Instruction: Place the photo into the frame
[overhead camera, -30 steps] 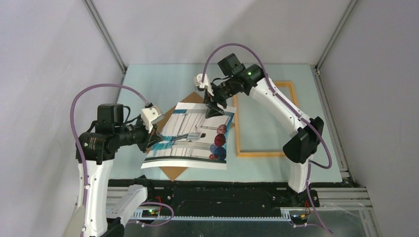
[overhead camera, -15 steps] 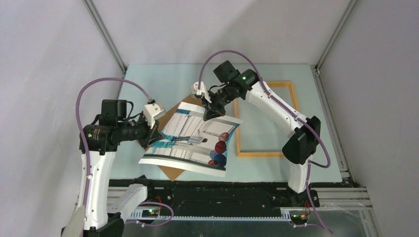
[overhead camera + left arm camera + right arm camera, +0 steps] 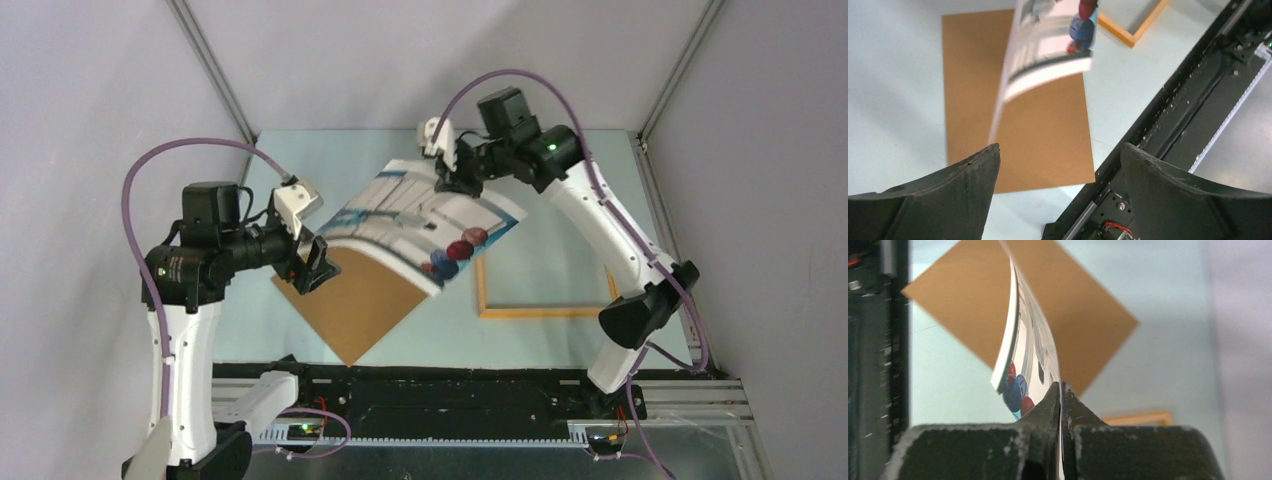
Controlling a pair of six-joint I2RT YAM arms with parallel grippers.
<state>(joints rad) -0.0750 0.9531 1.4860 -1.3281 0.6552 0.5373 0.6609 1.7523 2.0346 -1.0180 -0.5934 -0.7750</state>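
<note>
Pale teal counter (image 3: 330, 165) spreads between grey walls, with a black rail along its near edge. The right gripper (image 3: 455, 183) has its fingers pressed together on the far edge of the photo (image 3: 430, 225); the wrist view shows the sheet pinched between the two tips. From that grip the photo hangs in the air, printed side up and bowed, sloping down toward the left arm. The left gripper (image 3: 315, 268) is spread wide with nothing between its fingers, just beside the photo's low corner and not touching it. Under the photo the brown backing board (image 3: 360, 300) lies flat on the counter, turned like a diamond. To its right the frame (image 3: 540, 312) lies flat; the photo's right corner hovers over its left rail.
</note>
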